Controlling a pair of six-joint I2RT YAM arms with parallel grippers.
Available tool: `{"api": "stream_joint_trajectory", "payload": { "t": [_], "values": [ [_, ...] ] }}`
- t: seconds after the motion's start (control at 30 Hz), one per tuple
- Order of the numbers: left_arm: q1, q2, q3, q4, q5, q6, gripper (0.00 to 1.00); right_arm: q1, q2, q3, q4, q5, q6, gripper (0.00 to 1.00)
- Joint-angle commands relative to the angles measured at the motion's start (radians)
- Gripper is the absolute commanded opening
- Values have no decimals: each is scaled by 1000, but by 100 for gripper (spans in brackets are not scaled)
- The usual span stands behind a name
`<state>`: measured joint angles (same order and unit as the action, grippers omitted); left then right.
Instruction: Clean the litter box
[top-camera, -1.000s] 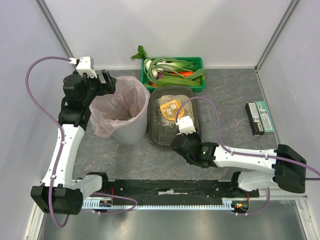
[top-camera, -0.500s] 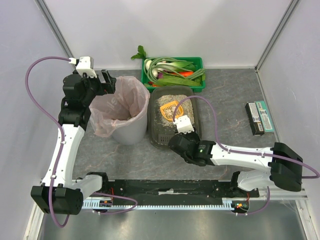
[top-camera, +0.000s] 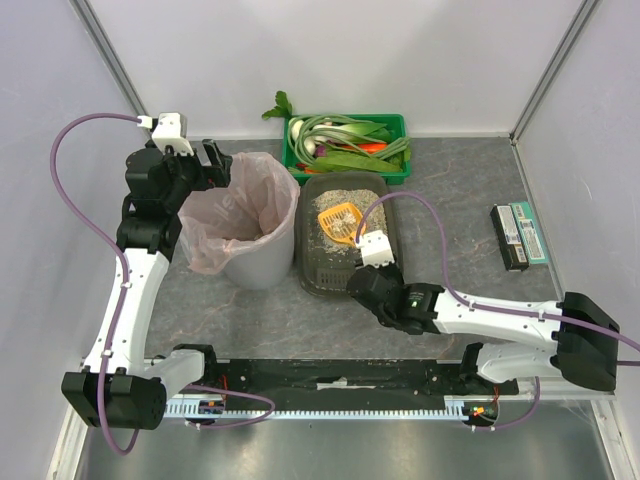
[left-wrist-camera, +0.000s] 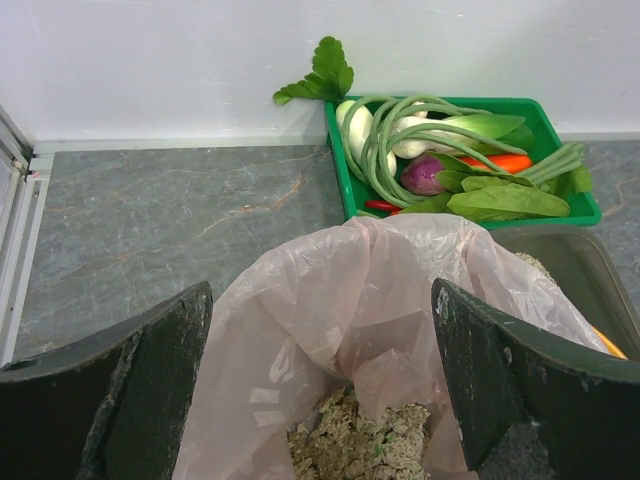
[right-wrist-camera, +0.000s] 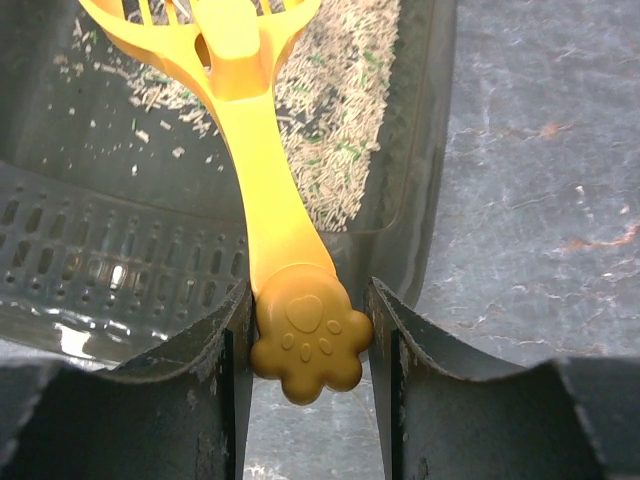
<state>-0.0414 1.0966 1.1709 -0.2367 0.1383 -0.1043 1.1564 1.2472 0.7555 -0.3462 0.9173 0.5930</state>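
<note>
**A:** What hems in the litter box (top-camera: 322, 270)?

**B:** The bin (top-camera: 250, 268) stands just beside it at 9 o'clock and the green crate (top-camera: 395, 173) sits close at 12. At 6, the right gripper (right-wrist-camera: 310, 330) clamps the scoop (right-wrist-camera: 262, 210) handle over the near rim.

**A:** Any way in?

**B:** From 3 o'clock. Bare table (top-camera: 450, 230) runs to the flat boxes (top-camera: 520, 236), though a cable (top-camera: 420, 205) arcs over that side.

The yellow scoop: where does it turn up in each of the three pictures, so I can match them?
Top external: the scoop sits in the litter box, centre of frame.
Left wrist: only a yellow sliver at the right edge, past the pink liner.
Right wrist: fills the middle, its paw-shaped end between the fingers of the right gripper.
Shared landmark: the grey litter box.
</note>
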Motion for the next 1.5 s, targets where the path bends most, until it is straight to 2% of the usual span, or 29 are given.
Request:
{"api": "stream_joint_trajectory", "payload": {
  "t": [0.0,0.1,0.2,0.33,0.4,0.43,0.53,0.57,0.6,0.63,0.67,0.73,0.77,0.87,0.9,0.93,0.97,1.0,1.03,1.07,1.1,1.17,1.23,1.27,1.3,1.33,1.4,1.43,1.47],
  "values": [
    [3,-18,-2,36,7,-9,96,9,-20,-39,112,-77,-36,0],
    [3,-14,-1,34,10,-9,96,6,3,11,-80,116,103,0],
    [3,-18,-4,37,11,-11,96,8,-25,1,67,-27,-57,0],
    [3,-15,-4,36,6,-8,96,9,-11,41,-66,163,68,0],
    [3,-15,-2,34,4,-8,96,11,-34,12,48,-50,-69,0],
    [3,-15,-2,34,4,-9,96,32,-26,7,56,-72,-71,0],
    [3,-15,-1,36,9,-11,96,32,23,57,-199,200,152,0],
    [3,-17,1,36,12,-12,96,29,0,56,-194,178,156,0],
    [3,-20,-2,34,11,-14,96,32,-17,35,-138,110,99,0],
    [3,-18,-2,36,14,-15,96,35,-32,18,9,16,-53,0],
    [3,-17,-2,37,14,-14,96,40,-37,13,19,-9,-62,0],
    [3,-14,-2,36,12,-14,96,40,-26,41,-143,203,111,0],
    [3,-12,-1,34,11,-14,96,34,-34,44,-167,237,134,0],
    [3,-12,-2,36,12,-14,96,37,-37,8,57,-34,-84,0],
    [3,-9,-2,37,12,-14,96,42,-19,27,44,-15,-58,0],
    [3,-7,-1,34,11,-14,96,39,1,40,-76,144,-1,0],
    [3,-6,-1,36,12,-14,96,37,24,51,-139,208,119,0],
    [3,-6,-2,36,14,-15,96,28,21,59,-161,215,119,0],
    [3,-6,-2,36,15,-17,96,29,6,53,-78,98,79,0],
    [3,-9,-2,37,18,-18,96,29,-2,39,-6,18,-59,0],
    [3,-7,-2,36,17,-18,96,31,-2,28,43,-23,-70,0],
    [3,-7,-2,37,17,-18,96,31,12,48,-57,145,19,0],
    [3,-10,-2,36,17,-17,96,17,-14,47,-77,152,74,0],
    [3,-14,-2,39,17,-18,96,16,-26,35,-16,12,27,0],
    [3,-14,-2,39,18,-17,96,17,-31,9,43,-61,-75,0],
    [3,-14,-4,39,20,-18,96,17,-19,10,70,-81,-71,0],
    [3,-14,-2,39,18,-18,96,14,0,37,-29,101,19,0],
    [3,-15,-2,39,21,-18,96,6,1,38,-95,123,97,0],
    [3,-14,-2,37,20,-18,96,-1,-5,33,-71,88,76,0]
  ]
}}
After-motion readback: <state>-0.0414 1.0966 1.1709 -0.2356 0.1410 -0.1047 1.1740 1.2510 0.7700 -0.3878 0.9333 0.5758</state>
